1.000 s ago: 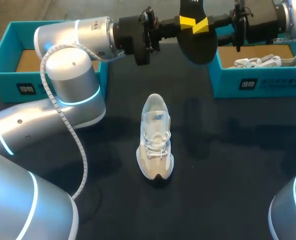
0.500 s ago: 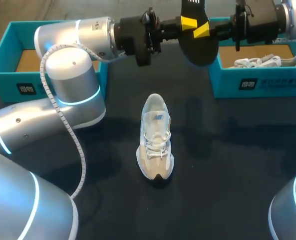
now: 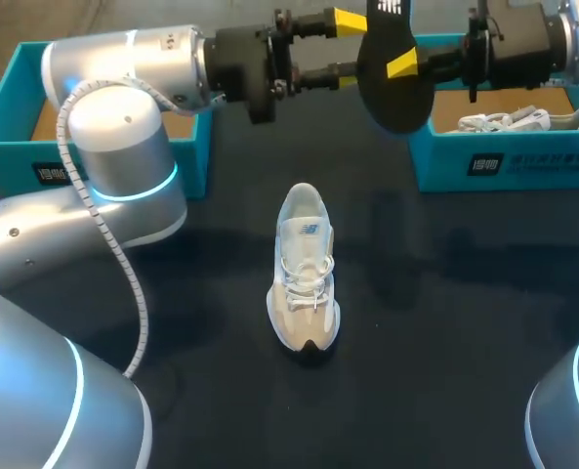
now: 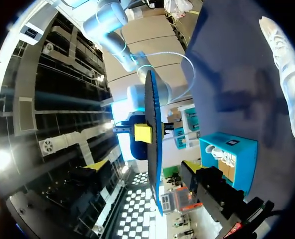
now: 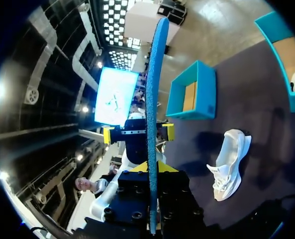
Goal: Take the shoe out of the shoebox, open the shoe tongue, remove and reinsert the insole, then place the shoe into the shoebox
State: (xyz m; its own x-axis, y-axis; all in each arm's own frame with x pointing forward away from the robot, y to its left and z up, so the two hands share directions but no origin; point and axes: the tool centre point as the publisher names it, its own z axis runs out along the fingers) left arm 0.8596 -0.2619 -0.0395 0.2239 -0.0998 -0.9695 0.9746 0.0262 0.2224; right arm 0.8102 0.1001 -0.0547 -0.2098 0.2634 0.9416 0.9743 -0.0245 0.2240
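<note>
The insole (image 3: pixel 393 96) hangs in the air above the far middle of the table (image 3: pixel 465 332). The right end effector (image 3: pixel 404 64) pinches it tight. The left end effector (image 3: pixel 352 45) is just left of it, fingers wide apart. The shoe (image 3: pixel 305 269) sits mid-table. The left shoebox (image 3: pixel 35 174) and the right shoebox (image 3: pixel 509 168) are at the far side.

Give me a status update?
Right gripper shut on black insole, held aloft. Left gripper open, close beside it. White sneaker on dark table. Nothing between them.
</note>
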